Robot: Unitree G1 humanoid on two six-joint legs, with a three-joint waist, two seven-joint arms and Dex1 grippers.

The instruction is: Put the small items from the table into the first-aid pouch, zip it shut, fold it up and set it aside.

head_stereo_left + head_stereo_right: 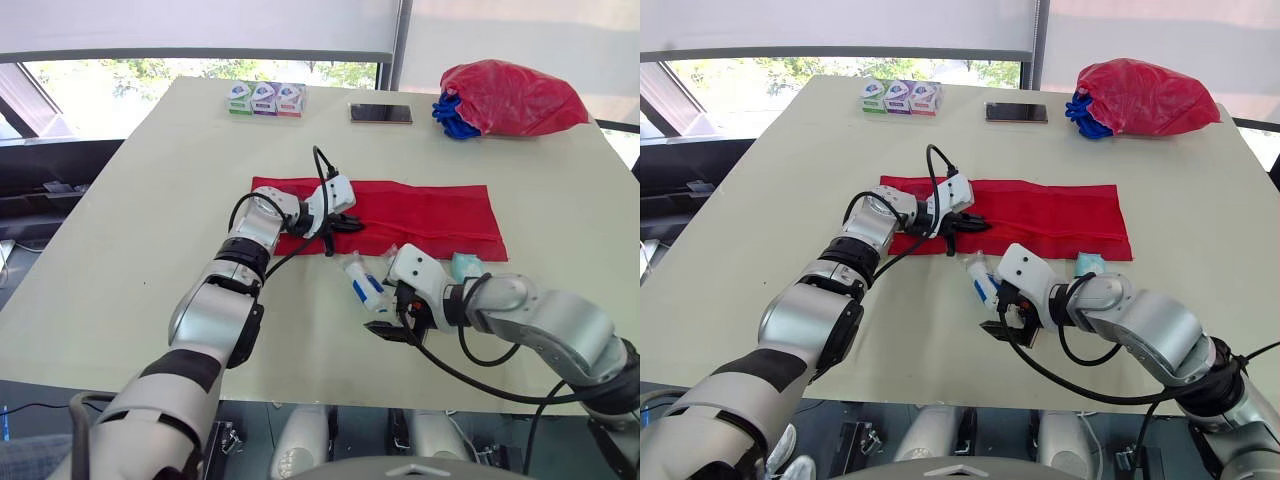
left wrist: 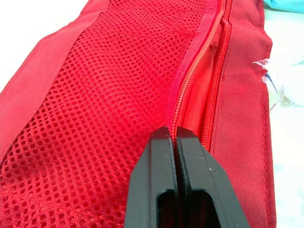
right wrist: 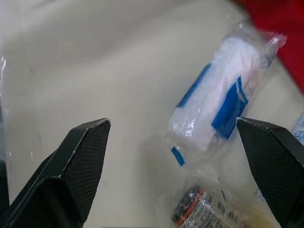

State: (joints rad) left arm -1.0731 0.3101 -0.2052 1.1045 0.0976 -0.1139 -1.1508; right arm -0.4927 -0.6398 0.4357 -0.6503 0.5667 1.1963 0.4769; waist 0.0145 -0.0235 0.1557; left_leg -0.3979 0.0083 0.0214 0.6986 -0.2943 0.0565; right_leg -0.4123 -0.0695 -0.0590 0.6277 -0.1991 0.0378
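On pale worktop (image 1: 130, 250), flat red mesh pouch (image 1: 420, 215) lies unfolded. Left end effector (image 1: 343, 222) clenched, tips at its zipper (image 2: 190, 80). Right end effector (image 1: 392, 330) released, by plastic-wrapped white-blue bandage roll (image 3: 218, 107) near pouch edge.

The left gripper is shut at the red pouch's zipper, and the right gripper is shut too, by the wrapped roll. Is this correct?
No. The right gripper is open by the wrapped roll, as the right wrist view shows. The left gripper is indeed shut.

Flat red pouch (image 1: 420, 215); wrapped roll (image 3: 223, 107) beside
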